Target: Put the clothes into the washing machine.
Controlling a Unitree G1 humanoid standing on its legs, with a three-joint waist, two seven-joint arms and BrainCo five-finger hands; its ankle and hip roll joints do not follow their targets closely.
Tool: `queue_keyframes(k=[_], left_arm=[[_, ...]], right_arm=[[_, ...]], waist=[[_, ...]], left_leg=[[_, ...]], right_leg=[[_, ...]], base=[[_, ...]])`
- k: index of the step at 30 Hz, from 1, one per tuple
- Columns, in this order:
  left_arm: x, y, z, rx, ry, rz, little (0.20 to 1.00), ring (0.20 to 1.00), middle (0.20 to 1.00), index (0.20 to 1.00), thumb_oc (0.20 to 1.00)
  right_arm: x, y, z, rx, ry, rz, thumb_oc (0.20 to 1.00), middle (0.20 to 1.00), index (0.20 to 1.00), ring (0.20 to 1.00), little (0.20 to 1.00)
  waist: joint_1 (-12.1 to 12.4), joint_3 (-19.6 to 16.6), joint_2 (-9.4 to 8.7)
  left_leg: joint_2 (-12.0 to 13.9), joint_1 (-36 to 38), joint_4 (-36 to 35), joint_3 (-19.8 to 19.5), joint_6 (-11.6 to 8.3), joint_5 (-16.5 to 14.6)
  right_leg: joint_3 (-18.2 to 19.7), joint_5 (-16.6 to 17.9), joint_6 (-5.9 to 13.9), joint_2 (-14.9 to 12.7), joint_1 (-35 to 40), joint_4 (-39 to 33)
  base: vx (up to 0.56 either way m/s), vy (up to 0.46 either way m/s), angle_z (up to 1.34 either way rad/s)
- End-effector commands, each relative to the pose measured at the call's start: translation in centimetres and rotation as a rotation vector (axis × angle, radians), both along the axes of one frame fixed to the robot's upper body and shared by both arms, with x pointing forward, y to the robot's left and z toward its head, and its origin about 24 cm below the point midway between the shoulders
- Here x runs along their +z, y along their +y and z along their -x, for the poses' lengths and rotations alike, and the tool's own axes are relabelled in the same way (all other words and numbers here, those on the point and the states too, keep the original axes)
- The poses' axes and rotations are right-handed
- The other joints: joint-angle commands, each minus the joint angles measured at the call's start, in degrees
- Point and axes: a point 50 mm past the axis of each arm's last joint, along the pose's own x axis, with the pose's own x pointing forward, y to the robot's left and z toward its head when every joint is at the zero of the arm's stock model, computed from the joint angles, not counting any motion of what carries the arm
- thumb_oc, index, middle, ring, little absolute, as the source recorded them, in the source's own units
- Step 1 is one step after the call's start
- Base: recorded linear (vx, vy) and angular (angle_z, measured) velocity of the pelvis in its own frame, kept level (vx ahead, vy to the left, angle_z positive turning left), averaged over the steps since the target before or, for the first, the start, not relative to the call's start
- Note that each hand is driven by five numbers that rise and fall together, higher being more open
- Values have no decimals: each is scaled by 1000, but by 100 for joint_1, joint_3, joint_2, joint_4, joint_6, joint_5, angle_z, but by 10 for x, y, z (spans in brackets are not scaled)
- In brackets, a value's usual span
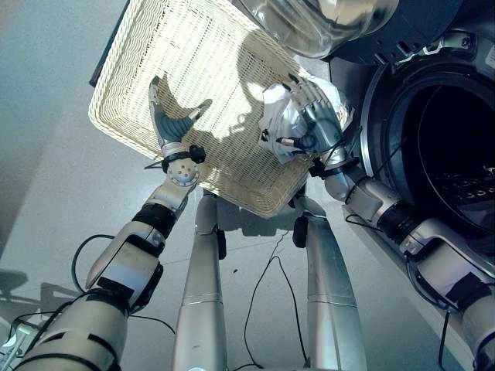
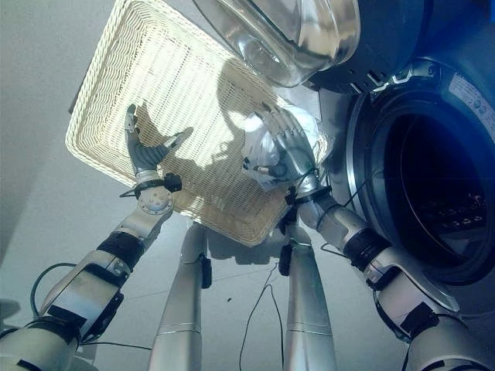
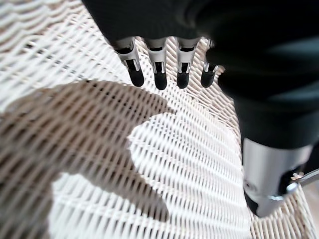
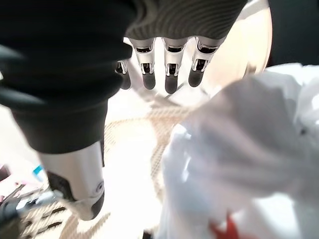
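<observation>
A white garment [image 1: 275, 116] with a red mark [image 4: 227, 230] lies bunched at the right rim of the pale wicker basket [image 1: 178, 69], close to the washing machine. My right hand [image 1: 311, 108] sits on top of it, palm toward the cloth. Its fingers [image 4: 170, 74] reach out nearly straight past the bundle, and the thumb [image 4: 79, 189] stands apart from the cloth. My left hand [image 1: 172, 124] hovers open over the bare weave of the basket [image 3: 174, 164], with its fingers [image 3: 159, 74] straight and nothing in it.
The washing machine's dark drum opening [image 1: 452, 147] gapes at the right, next to the basket. Its round glass door [image 1: 325, 23] stands swung open above the basket's far right corner. Grey floor [image 1: 46, 154] lies to the left.
</observation>
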Motion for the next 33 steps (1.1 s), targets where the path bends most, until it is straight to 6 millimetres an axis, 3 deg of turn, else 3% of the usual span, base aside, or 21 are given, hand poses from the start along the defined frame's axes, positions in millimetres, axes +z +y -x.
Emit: queue_keyframes(k=[1,10,18,20,30,32,33], left_arm=[[20,-1,1,6,-93,10,1000,1000,1000,1000,1000],[26,-1,-3,-2,-88,3,1000,1000,1000,1000,1000],[30,-7,-7,-20,-83,0,1000,1000,1000,1000,1000],[31,-12,-7,-33,-87,1,1000,1000,1000,1000,1000],[33,-16,-9,-49,-92,9,1000,1000,1000,1000,1000],[34,-16,-9,-50,-93,10,1000,1000,1000,1000,1000],[34,-17,-9,-50,-93,11,1000,1000,1000,1000,1000]], right_arm=[[6,6,3,71,-14,94,1000,1000,1000,1000,1000],[-8,-9,-20,-91,165,214,1000,1000,1000,1000,1000],[-17,-31,-42,-349,296,274,1000,1000,1000,1000,1000],[-18,-40,-50,-493,331,354,1000,1000,1000,1000,1000],[-26,-67,-58,-772,468,566,1000,1000,1000,1000,1000],[-26,-67,-58,-777,471,589,200,200,200,200,200],[-26,-67,-59,-774,471,595,200,200,200,200,200]], waist=[[-162,-101,83],[-76,-101,94],[-4,-101,156],[34,-101,201],[84,-101,243],[83,-101,248],[83,-101,250]], left_leg=[[-533,-128,775,329,362,-536],[-532,-116,766,314,365,-503],[-532,-139,767,318,363,-470],[-537,-136,739,330,383,-453],[-537,-109,680,342,395,-383],[-540,-104,651,334,398,-366],[-537,-105,643,332,398,-360]], right_leg=[[-308,1352,465,327,563,-1766],[-381,1363,450,307,591,-1758],[-419,1377,426,300,574,-1753],[-445,1399,411,283,577,-1784],[-471,1445,379,280,609,-1821],[-460,1461,376,290,604,-1833],[-458,1467,377,289,600,-1835]], base=[[0,0,0],[0,0,0],[0,0,0],[0,0,0],[0,0,0],[0,0,0],[0,0,0]])
